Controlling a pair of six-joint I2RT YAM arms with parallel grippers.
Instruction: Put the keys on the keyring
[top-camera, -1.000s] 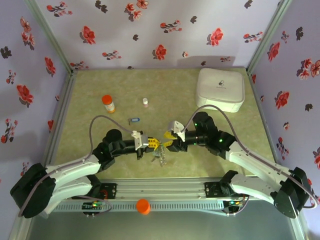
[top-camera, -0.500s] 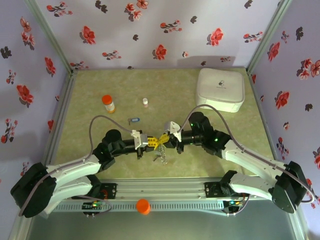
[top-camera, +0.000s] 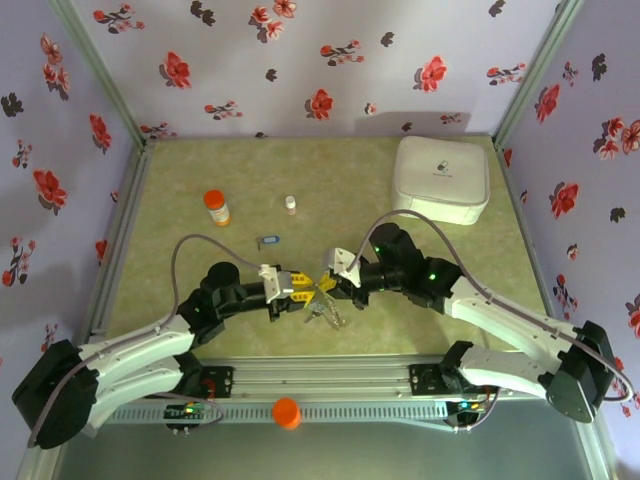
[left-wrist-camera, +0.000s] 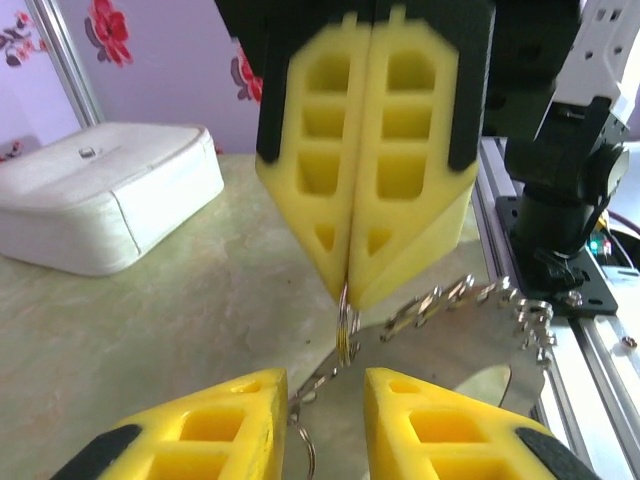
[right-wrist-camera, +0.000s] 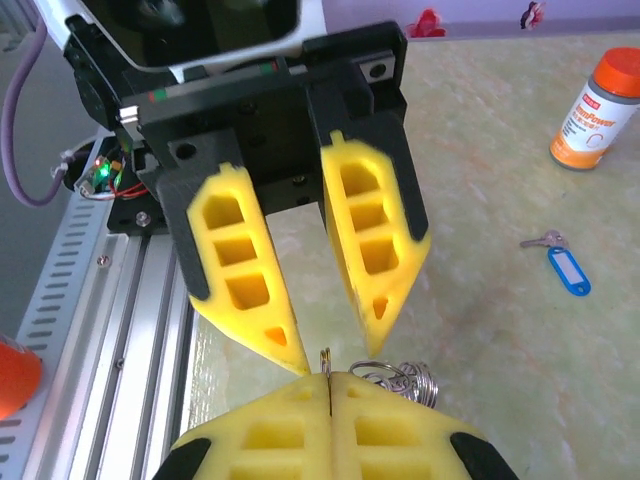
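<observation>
Mottled green tabletop, fenced on three sides by flowered walls. Two arms reaching in from the near edge, meeting tip to tip just inside the middle of that edge. At the far right corner, a white rounded box.

On the left arm, the left end effector: yellow fingers parted a little, gripping nothing, with a thin strand of wire standing in the gap between them. Facing it, the right end effector: fingers pressed flat together, pinching the keyring by that thin upright strand, right at the fingertips.

Keyring held clear of the tabletop, hanging from that pinch between the two sets of fingertips. Seen from the left wrist, a beaded, chain-like arc curving away toward the near edge. Just below the right fingertips, a small cluster of metal loops. Cannot tell which keys, if any, sit in that cluster.

Toward the far left, upright, an orange-capped bottle. Between bottle and end effectors, lying flat and loose on the tabletop, well apart from the keyring, the blue-tagged key. Beyond it toward the far edge, a tiny vial.
</observation>
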